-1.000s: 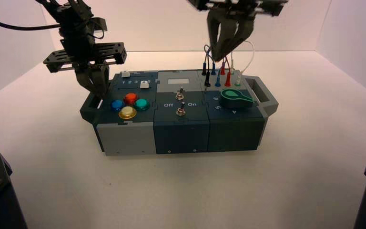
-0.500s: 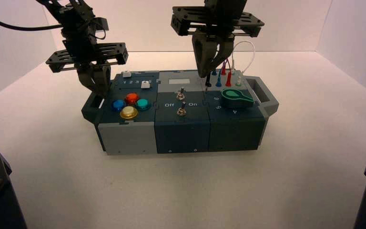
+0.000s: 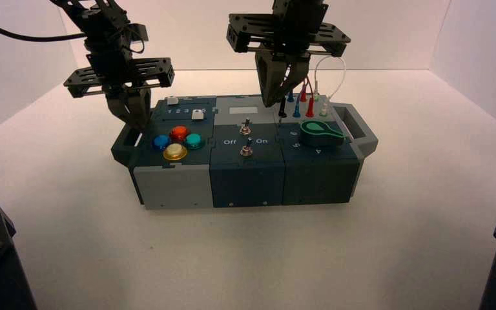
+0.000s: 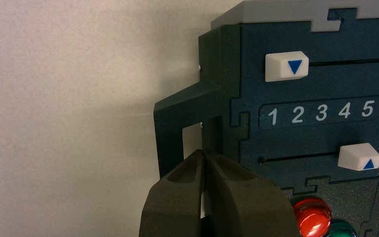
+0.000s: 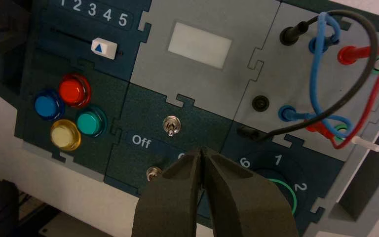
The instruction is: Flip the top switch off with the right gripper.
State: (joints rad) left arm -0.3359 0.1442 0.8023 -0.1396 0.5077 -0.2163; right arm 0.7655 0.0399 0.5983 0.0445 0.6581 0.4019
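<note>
The top switch [image 3: 247, 124] is a small silver toggle in the box's dark middle panel, just in front of the pale rectangular plate [image 3: 243, 110]. It also shows in the right wrist view [image 5: 170, 124], above the "Off" lettering. My right gripper [image 3: 272, 103] is shut and empty. It hangs above the box's back, to the right of the top switch and clear of it. In the right wrist view its tips [image 5: 201, 150] sit beside the lower toggle [image 5: 152, 173]. My left gripper [image 3: 135, 123] is shut and hovers over the box's left handle [image 4: 192, 143].
Coloured wires [image 3: 303, 97] plug into the back right panel, close to my right gripper. A green knob [image 3: 320, 134] sits at the right. Round coloured buttons [image 3: 175, 142] and two white sliders [image 4: 286, 66] fill the left part. The lower toggle [image 3: 247, 150] stands nearer the front edge.
My right gripper has come down and to the left, from above the wires to just right of the pale plate. The left arm has barely moved.
</note>
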